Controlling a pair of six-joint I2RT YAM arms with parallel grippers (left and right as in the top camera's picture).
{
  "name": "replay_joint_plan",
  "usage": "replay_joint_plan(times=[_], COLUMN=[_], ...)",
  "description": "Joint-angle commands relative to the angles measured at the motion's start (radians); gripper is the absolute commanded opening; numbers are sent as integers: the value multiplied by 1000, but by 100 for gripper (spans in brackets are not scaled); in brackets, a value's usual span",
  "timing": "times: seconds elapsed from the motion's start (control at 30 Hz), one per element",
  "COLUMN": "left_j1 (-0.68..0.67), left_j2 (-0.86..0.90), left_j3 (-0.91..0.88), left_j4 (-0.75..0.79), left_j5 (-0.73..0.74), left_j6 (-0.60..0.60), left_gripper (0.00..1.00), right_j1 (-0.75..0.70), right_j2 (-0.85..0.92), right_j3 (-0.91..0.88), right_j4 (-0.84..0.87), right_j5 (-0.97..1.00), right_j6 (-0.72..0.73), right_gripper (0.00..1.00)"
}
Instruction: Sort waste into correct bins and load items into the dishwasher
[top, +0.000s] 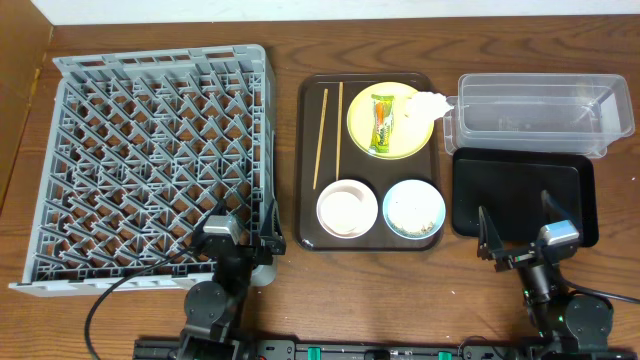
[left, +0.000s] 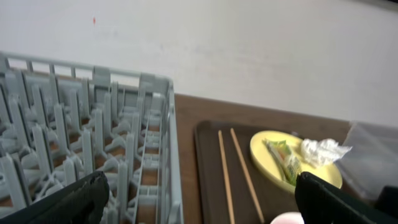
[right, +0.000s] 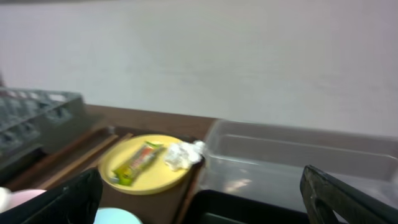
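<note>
The grey dish rack (top: 160, 160) fills the left side. The dark brown serving tray (top: 306, 160) holds two chopsticks (top: 329, 130), a yellow plate (top: 405, 135), a white bowl (top: 347, 208) and a light blue bowl (top: 414, 208) with rice scraps. On the plate lie the snack wrapper (top: 382, 123) and, at its right rim, the white tissue (top: 430, 103). The clear tub (top: 540, 110) stands far right, with the black tray (top: 520, 190) in front of it. My left gripper (top: 245, 238) is open and empty at the rack's near right corner. My right gripper (top: 520, 228) is open and empty over the black tray's near edge. I cannot make out the white cup for certain.
The left wrist view shows the rack (left: 74, 124), chopsticks (left: 239, 168), plate (left: 264, 158) and tissue (left: 323, 149) beyond the open left gripper (left: 199, 186). The right wrist view shows the plate (right: 155, 174), wrapper (right: 138, 163), tub (right: 298, 155) and black tray (right: 249, 208) beyond the open right gripper (right: 199, 186).
</note>
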Motion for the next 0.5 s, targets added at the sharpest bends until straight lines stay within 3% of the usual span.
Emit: replay_joint_plan(times=[0.0,0.17,0.3,0.47], left_j1=[-2,-2,-2,-2], left_j2=[35,252,484,694], left_j3=[137,420,670,900], left_j4=[-32,-253,-438,-616], left_j5=[14,13,15,28], left_j6=[5,32,26,24], left_gripper=[96,96,96,96], right_j1=[-7,-7,-6,26], right_j2=[44,302,644,1040], right_j3=[111,360,676,1073], right_j4=[-4,-49,-260,-612], right_j5=[-63,-148,-235,-308], right_j6=[60,134,133,21], right_gripper=[99,99,99,99])
